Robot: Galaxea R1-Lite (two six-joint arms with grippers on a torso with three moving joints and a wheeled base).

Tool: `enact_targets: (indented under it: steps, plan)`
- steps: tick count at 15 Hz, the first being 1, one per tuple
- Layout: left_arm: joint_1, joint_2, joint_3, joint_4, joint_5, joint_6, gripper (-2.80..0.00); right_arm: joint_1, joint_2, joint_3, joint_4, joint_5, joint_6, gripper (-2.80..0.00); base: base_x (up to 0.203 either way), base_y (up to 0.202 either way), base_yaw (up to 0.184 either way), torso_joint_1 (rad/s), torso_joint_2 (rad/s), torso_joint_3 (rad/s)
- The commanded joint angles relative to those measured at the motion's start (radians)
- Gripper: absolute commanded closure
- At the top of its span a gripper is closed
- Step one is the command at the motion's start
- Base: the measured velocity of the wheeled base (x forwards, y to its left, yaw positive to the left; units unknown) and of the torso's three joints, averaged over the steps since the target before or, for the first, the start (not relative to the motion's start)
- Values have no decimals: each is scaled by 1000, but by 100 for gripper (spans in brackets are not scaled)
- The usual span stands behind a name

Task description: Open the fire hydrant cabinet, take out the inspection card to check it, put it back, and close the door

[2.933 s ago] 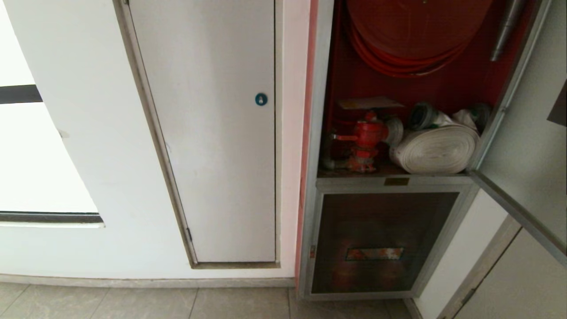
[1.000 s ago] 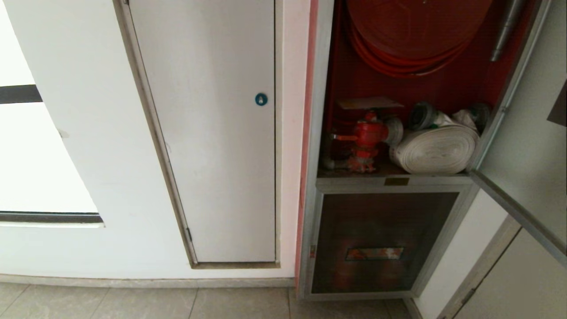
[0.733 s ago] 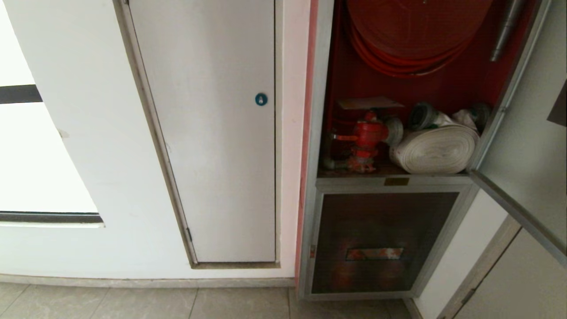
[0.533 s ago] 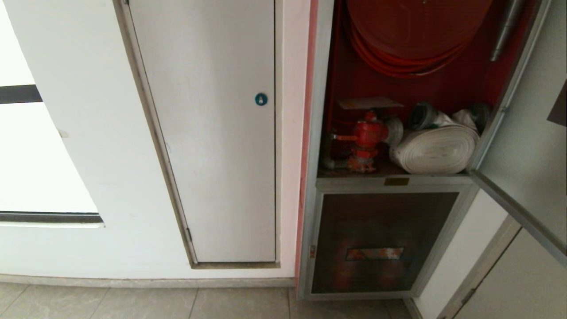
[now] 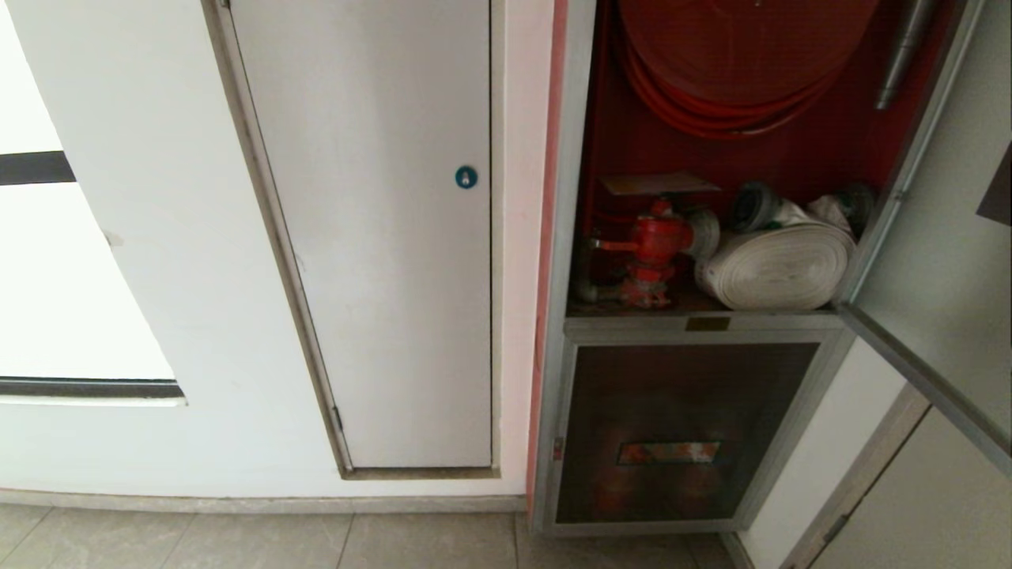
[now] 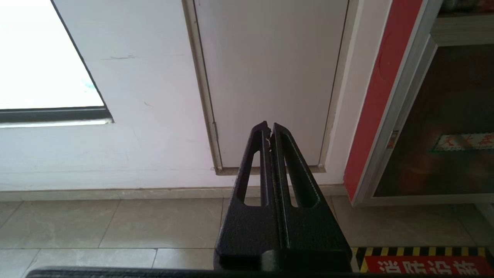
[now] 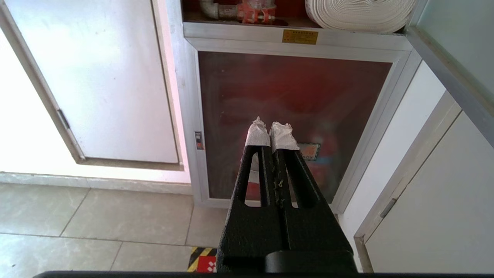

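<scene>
Standing open: the fire hydrant cabinet point(image 5: 569, 237), its door point(image 5: 941, 261) swung out to the right. Inspection card point(image 5: 660, 183) lies flat atop the red valve point(image 5: 652, 241), inside the red compartment, left of the rolled white hose point(image 5: 779, 265) and below the red hose reel point(image 5: 743, 55). Left gripper point(image 6: 269, 131) pinched closed, empty, low in front of the white closet door point(image 6: 270, 77). Right gripper point(image 7: 271, 131), tips taped white, also pressed together, empty, low before the lower glass panel point(image 7: 293, 96).

head: high, looking down | wrists: low, facing wall | shared: lower glass panel point(image 5: 680, 431)
</scene>
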Motion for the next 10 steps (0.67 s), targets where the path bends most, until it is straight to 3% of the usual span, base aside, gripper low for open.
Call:
enact_targets:
  steps: [1, 7, 10]
  plan:
    - [0, 1, 2, 0, 1, 0, 0, 0, 2, 2, 0, 0, -1, 0, 0, 0, 0, 0, 0, 0]
    - [2, 1, 2, -3, -1, 3, 0, 0, 2, 2, 0, 0, -1, 0, 0, 0, 0, 0, 0, 0]
    - [0, 1, 2, -3, -1, 3, 0, 0, 2, 2, 0, 0, -1, 0, 152, 0, -2, 7, -4, 1]
